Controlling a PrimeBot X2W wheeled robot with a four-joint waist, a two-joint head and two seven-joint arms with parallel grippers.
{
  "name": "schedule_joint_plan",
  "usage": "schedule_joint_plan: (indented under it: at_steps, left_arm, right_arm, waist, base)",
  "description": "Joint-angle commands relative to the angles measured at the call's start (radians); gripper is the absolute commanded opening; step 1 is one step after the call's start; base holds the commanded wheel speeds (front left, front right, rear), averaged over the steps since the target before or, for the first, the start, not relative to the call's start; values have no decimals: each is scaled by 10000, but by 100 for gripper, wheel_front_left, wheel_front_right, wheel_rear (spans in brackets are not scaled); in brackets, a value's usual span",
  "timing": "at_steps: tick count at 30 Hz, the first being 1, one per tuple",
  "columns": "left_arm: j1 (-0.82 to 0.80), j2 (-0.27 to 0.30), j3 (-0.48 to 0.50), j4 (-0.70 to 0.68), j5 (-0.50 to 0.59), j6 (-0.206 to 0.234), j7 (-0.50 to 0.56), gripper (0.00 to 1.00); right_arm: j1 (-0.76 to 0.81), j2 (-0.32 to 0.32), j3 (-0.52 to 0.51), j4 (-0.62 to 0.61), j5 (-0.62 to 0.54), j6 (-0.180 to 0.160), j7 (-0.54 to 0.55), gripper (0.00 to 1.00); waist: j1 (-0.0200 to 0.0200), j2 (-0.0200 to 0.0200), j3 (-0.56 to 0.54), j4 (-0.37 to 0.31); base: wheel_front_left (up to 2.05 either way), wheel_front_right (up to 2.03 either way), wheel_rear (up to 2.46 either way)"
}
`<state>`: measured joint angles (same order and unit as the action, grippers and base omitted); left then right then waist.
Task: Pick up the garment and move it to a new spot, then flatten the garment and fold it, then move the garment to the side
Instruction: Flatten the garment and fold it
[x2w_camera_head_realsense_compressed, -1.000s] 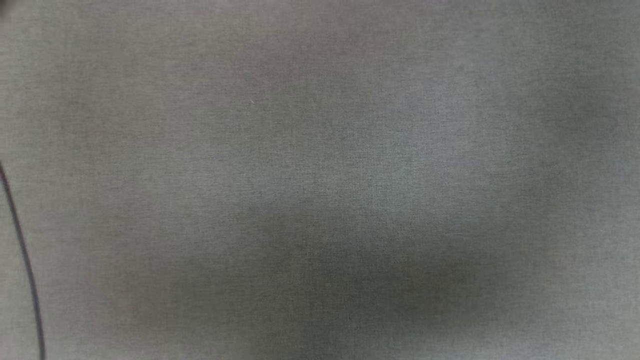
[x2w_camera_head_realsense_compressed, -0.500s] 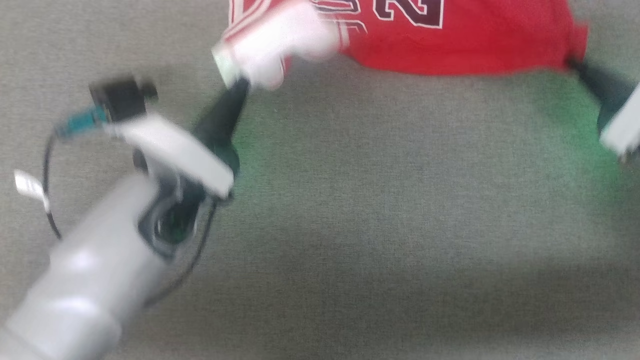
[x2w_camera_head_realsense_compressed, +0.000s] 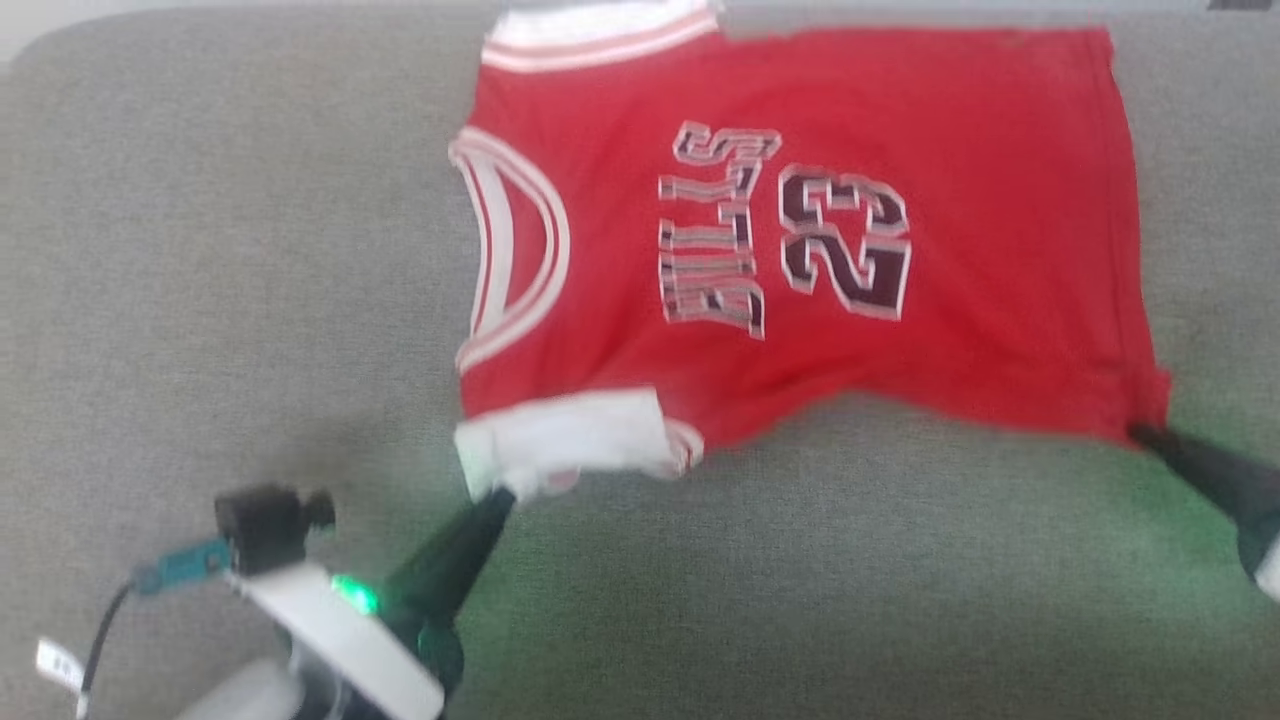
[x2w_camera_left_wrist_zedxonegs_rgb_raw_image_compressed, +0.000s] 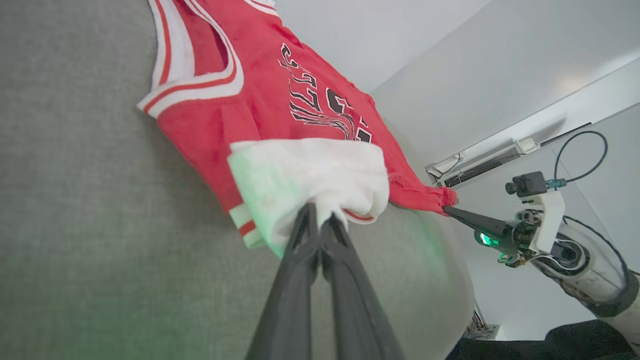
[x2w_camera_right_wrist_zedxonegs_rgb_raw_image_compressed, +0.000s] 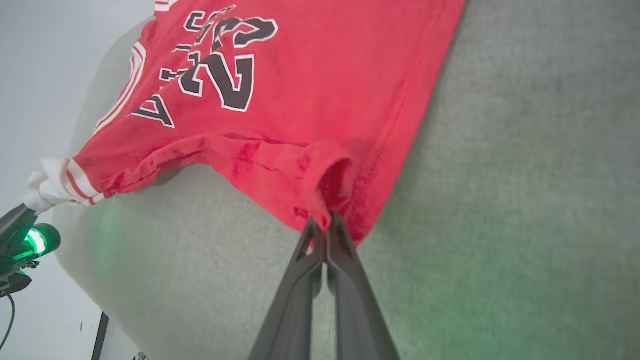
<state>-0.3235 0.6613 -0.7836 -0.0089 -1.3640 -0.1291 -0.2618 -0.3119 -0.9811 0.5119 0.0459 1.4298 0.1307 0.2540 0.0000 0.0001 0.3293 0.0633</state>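
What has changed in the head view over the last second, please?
Mainly the camera moved: the view went from bare grey fabric surface to the small red basketball jersey spread on it. Whether the jersey itself shifted cannot be told. Unchanged since half a second ago: the left gripper shut on its white sleeve, the right gripper shut on its red hem corner.

I read 2 pinched grips: left gripper (x2w_camera_left_wrist_zedxonegs_rgb_raw_image_compressed: 320, 214), the garment (x2w_camera_head_realsense_compressed: 1000, 250) sleeve between its jaws; right gripper (x2w_camera_right_wrist_zedxonegs_rgb_raw_image_compressed: 326, 223), the hem corner.

The right hand (x2w_camera_right_wrist_zedxonegs_rgb_raw_image_compressed: 326, 223) pinches a hem corner of the garment (x2w_camera_right_wrist_zedxonegs_rgb_raw_image_compressed: 310, 100).
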Motion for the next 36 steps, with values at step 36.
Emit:
schedule_joint_plan:
  at_steps: [36]
  left_arm:
    - [-4546, -1211, 420, 4183, -517, -8, 597, 0]
  right_arm:
    - [-2509, 1864, -410, 1731, -932, -1, 159, 0]
  waist:
    - [0, -1, 1166, -748]
  base:
    - [0, 0, 0]
